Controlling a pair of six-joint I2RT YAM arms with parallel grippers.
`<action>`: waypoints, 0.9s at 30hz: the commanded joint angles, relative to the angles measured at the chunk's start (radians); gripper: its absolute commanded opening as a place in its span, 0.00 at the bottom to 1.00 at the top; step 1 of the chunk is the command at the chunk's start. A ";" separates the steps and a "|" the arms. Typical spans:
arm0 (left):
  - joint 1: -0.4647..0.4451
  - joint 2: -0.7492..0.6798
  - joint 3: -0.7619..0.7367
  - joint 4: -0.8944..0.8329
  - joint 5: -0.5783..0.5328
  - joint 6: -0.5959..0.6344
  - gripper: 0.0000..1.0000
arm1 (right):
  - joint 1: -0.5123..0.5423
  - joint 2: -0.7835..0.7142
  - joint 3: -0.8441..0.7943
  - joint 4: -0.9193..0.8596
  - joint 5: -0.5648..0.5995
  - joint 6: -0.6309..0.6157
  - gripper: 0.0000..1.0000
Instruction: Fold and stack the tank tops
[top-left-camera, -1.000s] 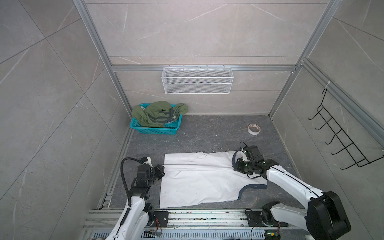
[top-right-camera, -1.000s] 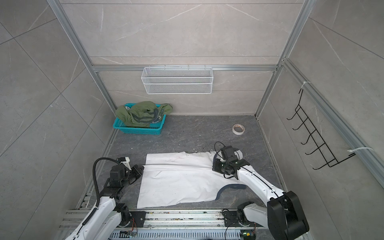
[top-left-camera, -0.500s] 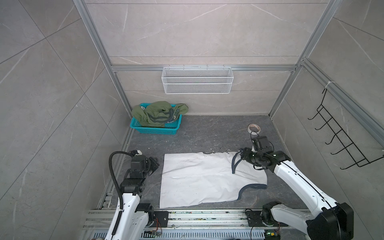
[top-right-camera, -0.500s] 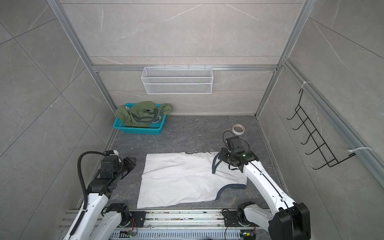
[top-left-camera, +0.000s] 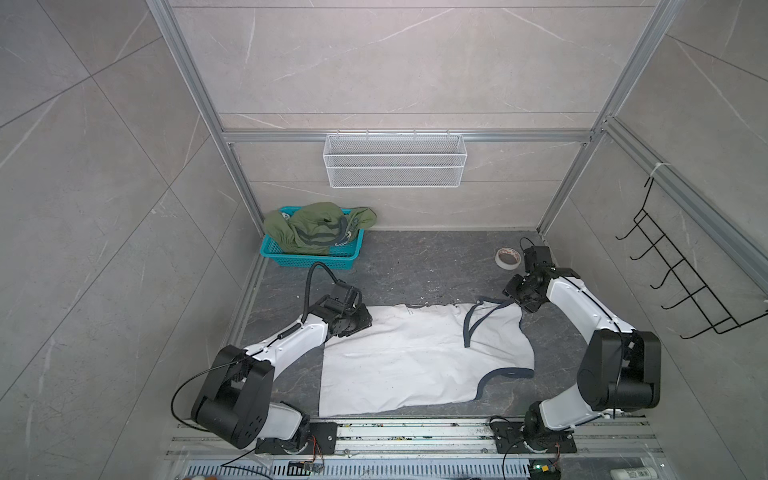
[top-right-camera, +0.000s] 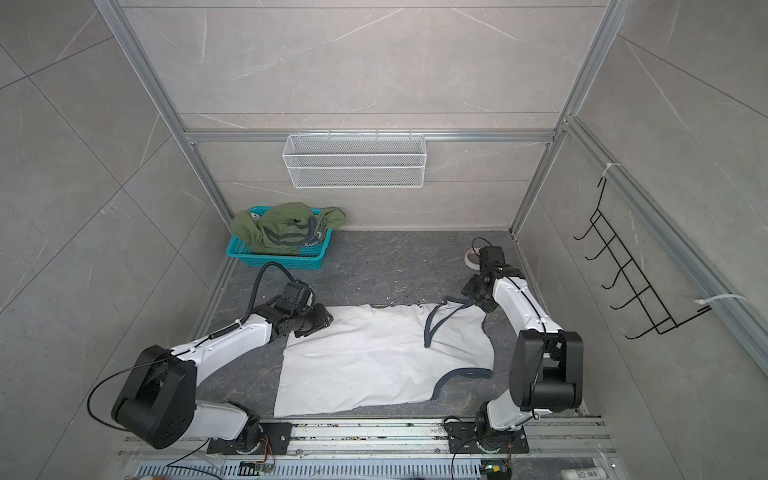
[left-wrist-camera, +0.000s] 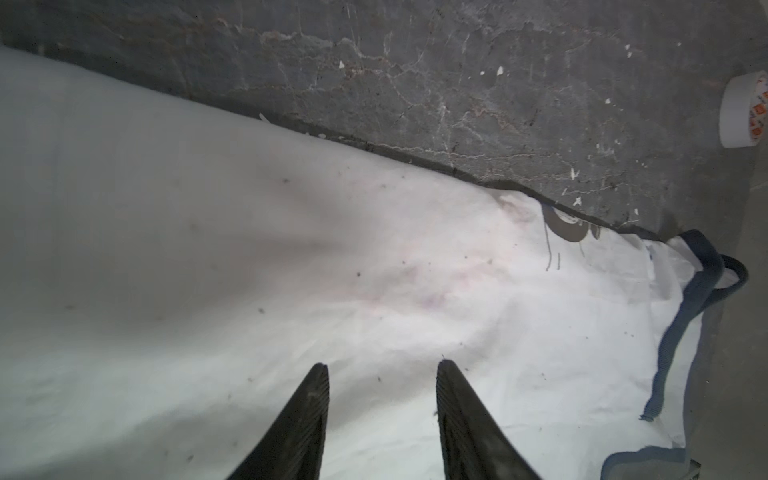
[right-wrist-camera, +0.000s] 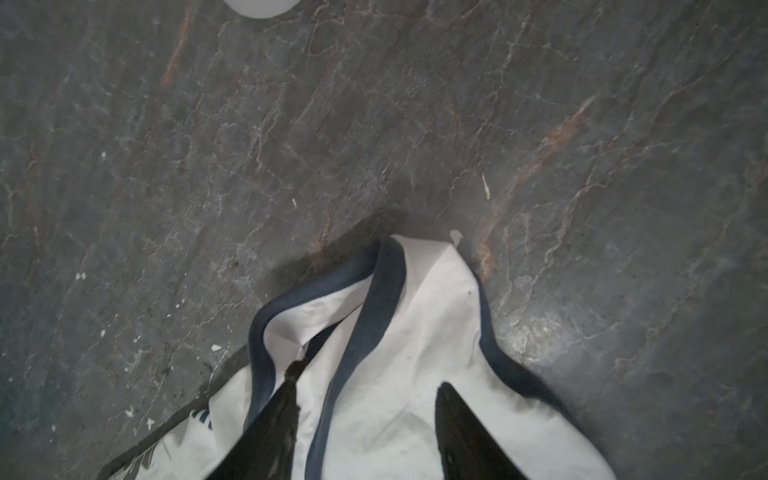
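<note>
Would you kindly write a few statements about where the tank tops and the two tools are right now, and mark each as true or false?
1. The white tank top lies spread out on the dark tabletop. True.
2. The olive green tank top is folded flat beside the white one. False: it sits bunched in the teal basket.
3. The left tool stands open over white cloth. True.
4. The right tool grips the teal basket. False: it stands open over the white top's navy-trimmed strap.
5. A wire basket hangs on the back wall. True.
</note>
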 joint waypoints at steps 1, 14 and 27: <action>0.002 0.026 -0.016 0.077 -0.038 -0.007 0.46 | -0.006 0.075 0.061 -0.036 0.054 0.018 0.54; 0.140 0.064 -0.181 0.152 -0.057 -0.075 0.46 | -0.034 0.113 -0.063 -0.053 0.123 0.049 0.49; 0.211 -0.022 -0.276 0.152 -0.080 -0.088 0.46 | -0.135 -0.041 -0.278 0.004 0.117 0.040 0.49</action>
